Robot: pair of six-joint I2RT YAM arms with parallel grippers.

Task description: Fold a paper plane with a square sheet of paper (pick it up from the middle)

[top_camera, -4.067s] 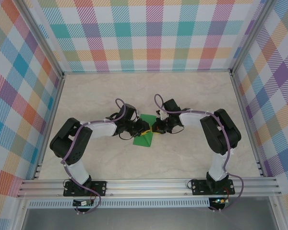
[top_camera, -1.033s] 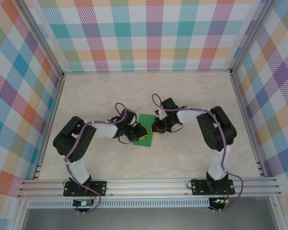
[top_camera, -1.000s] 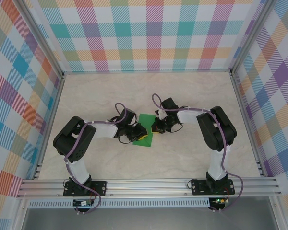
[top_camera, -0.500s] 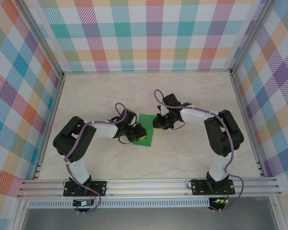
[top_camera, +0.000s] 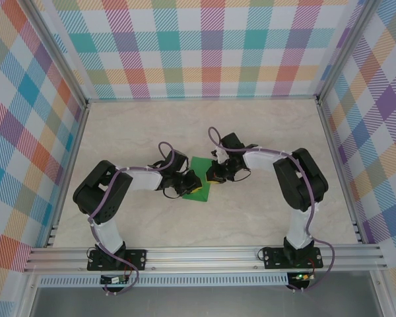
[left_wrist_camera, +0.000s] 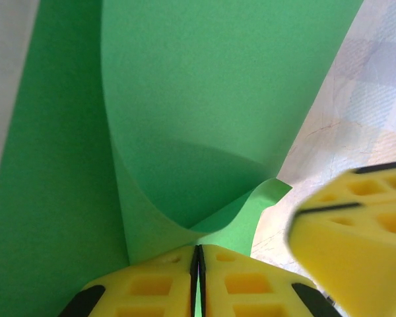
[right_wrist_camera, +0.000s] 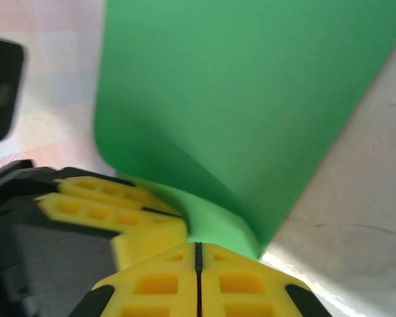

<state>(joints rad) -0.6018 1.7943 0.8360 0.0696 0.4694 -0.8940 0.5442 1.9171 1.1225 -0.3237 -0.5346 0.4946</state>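
The square sheet of paper [top_camera: 200, 173] is bright green and lies mid-table, partly folded, one flap curling upward [left_wrist_camera: 204, 119]. My left gripper [top_camera: 191, 186] is at its near left edge. In the left wrist view the left gripper [left_wrist_camera: 198, 254] is slightly open, with green paper showing in the slit between its yellow fingers. My right gripper [top_camera: 211, 176] is at the paper's right edge, and in the right wrist view the right gripper [right_wrist_camera: 198, 247] is shut. The curled paper edge [right_wrist_camera: 218, 224] ends right at its tips, and I cannot tell whether it is pinched. The two grippers almost touch.
The pale marble-patterned tabletop [top_camera: 264, 132] is walled by checked panels at the back and both sides. An aluminium rail [top_camera: 204, 254] runs along the near edge by the arm bases. There is bare table behind and to both sides of the paper.
The right gripper lifted away toward the back, then came back down to the paper's right edge. The left gripper has held its place on the paper.
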